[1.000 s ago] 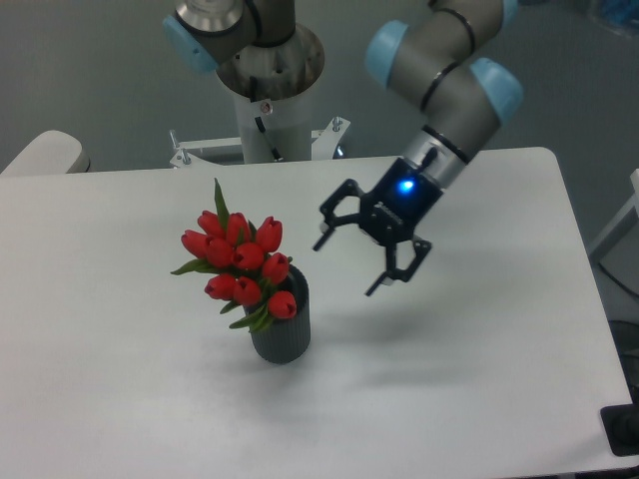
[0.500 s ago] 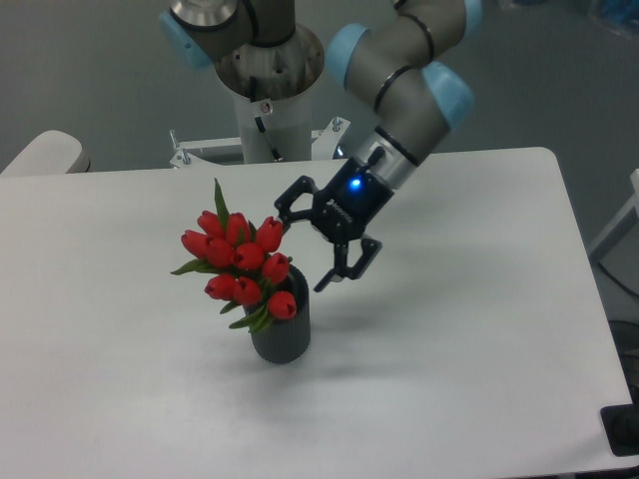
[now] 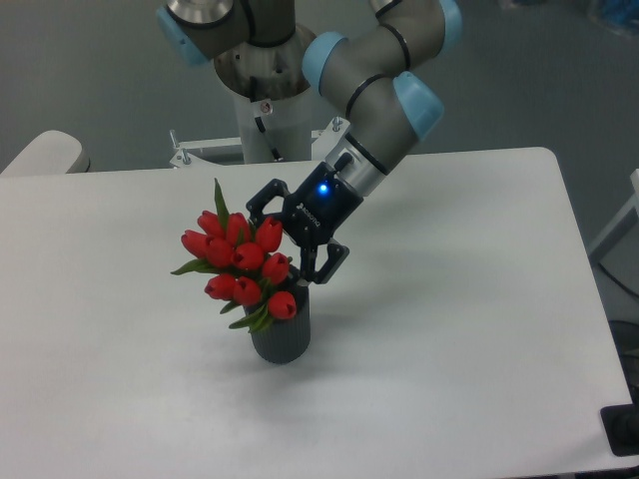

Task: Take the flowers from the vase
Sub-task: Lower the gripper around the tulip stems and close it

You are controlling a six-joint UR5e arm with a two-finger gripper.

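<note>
Now open gripper (image 3: 282, 242) at right edge of flowers (image 3: 240, 261), seated in vase (image 3: 281, 333) on table (image 3: 449, 329). Risks: crushing buds, or tipping vase if closed off-centre and lifted.

No text, label, brand or number can be read anywhere in view. The gripper (image 3: 284, 242) carries a faint pale marking on its black body beside the blue light, too small and blurred to make out. The robot base (image 3: 270, 95) at the far edge of the counter (image 3: 449, 329) bears a small red and white sticker, and nothing on it is legible either.
</note>
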